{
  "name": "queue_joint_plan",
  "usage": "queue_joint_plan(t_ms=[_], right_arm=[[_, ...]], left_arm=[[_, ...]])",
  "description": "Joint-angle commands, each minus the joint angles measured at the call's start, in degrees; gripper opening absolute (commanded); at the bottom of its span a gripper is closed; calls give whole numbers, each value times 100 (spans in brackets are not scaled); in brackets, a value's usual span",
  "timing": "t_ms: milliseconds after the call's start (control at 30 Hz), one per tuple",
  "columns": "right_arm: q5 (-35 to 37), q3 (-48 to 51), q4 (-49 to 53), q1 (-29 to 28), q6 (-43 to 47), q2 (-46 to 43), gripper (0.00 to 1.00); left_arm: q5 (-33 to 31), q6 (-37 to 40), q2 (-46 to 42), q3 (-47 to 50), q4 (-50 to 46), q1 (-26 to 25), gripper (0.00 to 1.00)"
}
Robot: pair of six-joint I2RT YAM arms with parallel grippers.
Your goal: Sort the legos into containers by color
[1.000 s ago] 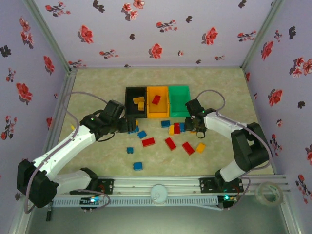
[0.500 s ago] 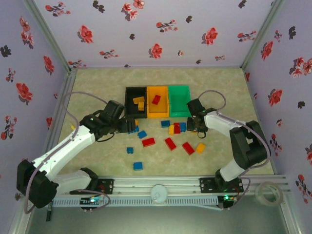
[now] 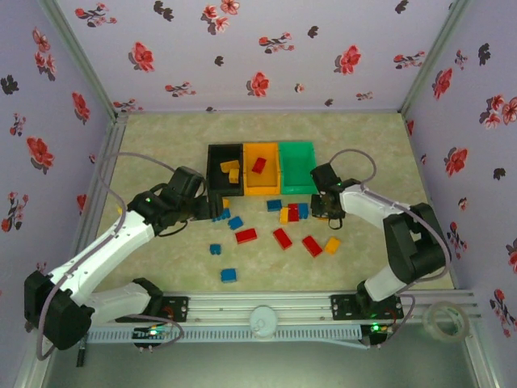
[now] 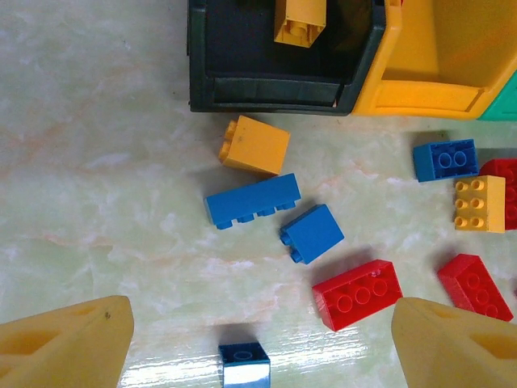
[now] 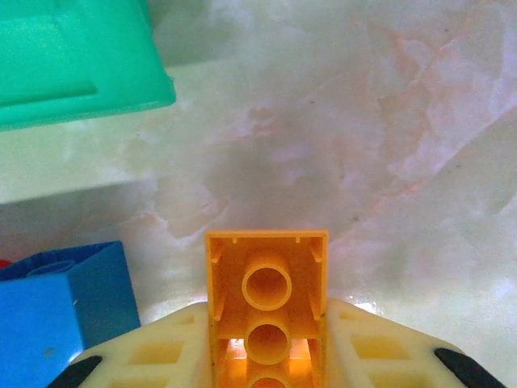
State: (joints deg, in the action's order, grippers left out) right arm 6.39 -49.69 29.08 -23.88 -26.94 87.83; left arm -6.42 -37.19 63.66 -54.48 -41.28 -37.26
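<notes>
Grip confirmed: my right gripper (image 5: 266, 360) is clenched on an orange-yellow brick (image 5: 266, 283), which sits squarely between the pads with its hollow underside turned to the wrist camera. The brick is low over the table (image 5: 380, 121), just beside the front right corner of the green bin (image 5: 73, 65). A blue brick (image 5: 65, 315) lies close against the left side of the grip.

My left gripper (image 4: 258, 347) is released, jaws wide with nothing between them, above the loose bricks in front of the black bin (image 4: 266, 89).

Findings on destination: the black bin (image 3: 214, 153) holds yellow pieces and the orange bin (image 3: 261, 191) holds a red one, so I judge this brick belongs in the black bin, at the far end of the row from my right arm.

Recommendations for the step:
- Lift straight up first, so the blue neighbour is not dragged along.
- Rise above the bin walls before crossing the green and orange bins.
- Mind my left arm, which stands near the black bin; contact there is the main risk.
- Release low and centred over the black bin, so that the brick does not bounce out.
</notes>
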Motion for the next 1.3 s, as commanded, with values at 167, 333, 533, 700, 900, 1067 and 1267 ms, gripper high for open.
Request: queue_joint_plan(t_ms=[167, 333, 533, 700, 900, 1067, 1267], right_arm=[[88, -643, 591, -276, 129, -695, 23], [289, -1435, 774, -846, 119, -591, 22], [97, -2501, 582, -1341, 145, -15, 21], [-102, -3356, 208, -1681, 136, 721, 21], [-427, -4509, -170, -1933, 136, 1873, 20], [-574, -5653, -87, -1954, 127, 3007, 20], [-936, -7313, 610, -1963, 170, 4232, 34]], left_arm=[[-136, -32, -97, 7, -126, -37, 84], [-132, -45, -141, 25, -170, -52, 84], [-253, -78, -288, 147, -274, -45, 84], [-334, -145, -339, 257, -403, -50, 84], [-387, -186, -476, 297, -491, -45, 84], [-421, -247, -495, 442, -459, -45, 84], [-415, -289, -598, 556, -495, -45, 83]])
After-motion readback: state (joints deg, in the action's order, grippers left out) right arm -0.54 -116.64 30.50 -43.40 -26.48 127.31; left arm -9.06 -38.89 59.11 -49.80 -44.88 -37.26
